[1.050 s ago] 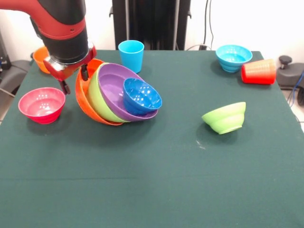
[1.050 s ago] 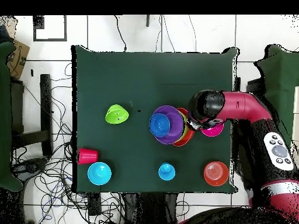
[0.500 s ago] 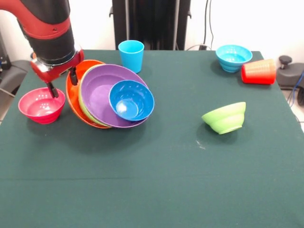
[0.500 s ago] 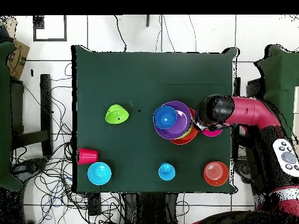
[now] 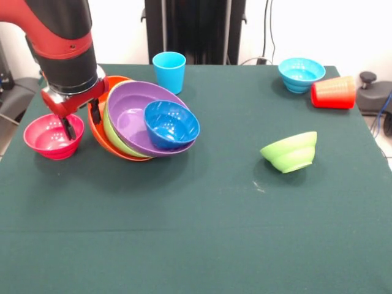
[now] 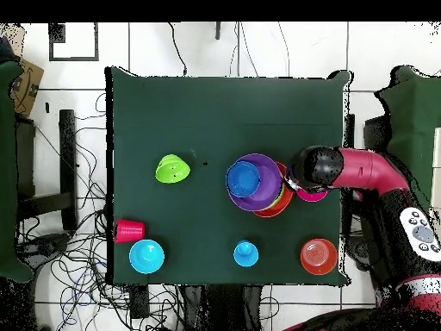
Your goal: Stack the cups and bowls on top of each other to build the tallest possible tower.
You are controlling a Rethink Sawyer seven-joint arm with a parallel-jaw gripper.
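Note:
The tower leans on its side at the table's left: a large orange bowl (image 5: 97,131), a lime green one (image 5: 114,133), a purple one (image 5: 127,110) and a small dark blue bowl (image 5: 171,124), nested and facing right. From above, the tower (image 6: 258,185) sits mid-right. My gripper (image 5: 80,120) (image 6: 295,184) hangs open between the orange rim and the magenta bowl (image 5: 44,141), one finger at each. Standing apart are a light blue cup (image 5: 169,71), a light blue bowl (image 5: 301,73), a red cup (image 5: 334,92) on its side and a tilted small green bowl (image 5: 290,151).
A small orange bowl (image 6: 319,256) stands near the table's corner by the robot base, hidden behind the arm in the front view. The green cloth table (image 5: 214,233) stretches wide in front of the bowls. Cables lie on the floor round the table.
My gripper moved from the orange bowl's back rim towards the magenta bowl and dropped a little. The nested bowls tipped up steeply, then settled back somewhat.

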